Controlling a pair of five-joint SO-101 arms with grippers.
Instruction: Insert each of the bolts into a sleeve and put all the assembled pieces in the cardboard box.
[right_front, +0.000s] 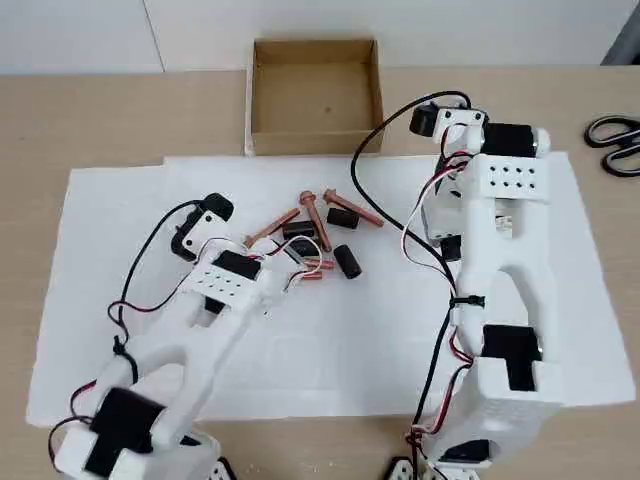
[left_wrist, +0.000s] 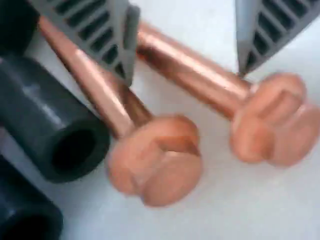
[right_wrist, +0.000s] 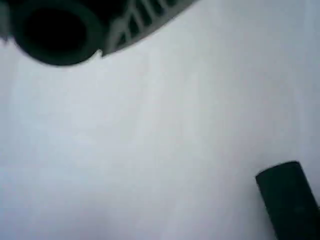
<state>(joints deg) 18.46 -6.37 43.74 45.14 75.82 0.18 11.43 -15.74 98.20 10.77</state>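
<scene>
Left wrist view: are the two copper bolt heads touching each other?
Apart. The left wrist view shows a strip of white sheet between the bolt head beside the black sleeve and the other bolt head.

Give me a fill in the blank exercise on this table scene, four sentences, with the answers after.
The brown cardboard box behind the white sheet is ____.
The left tool stands ____ around the shaft of a copper-coloured metal bolt.
A black cylindrical sleeve is gripped, clear of the sheet, by the ____ arm.
Black-handled ____ lie off the sheet on bare wood.
Answers: empty; open; right; scissors.
</scene>
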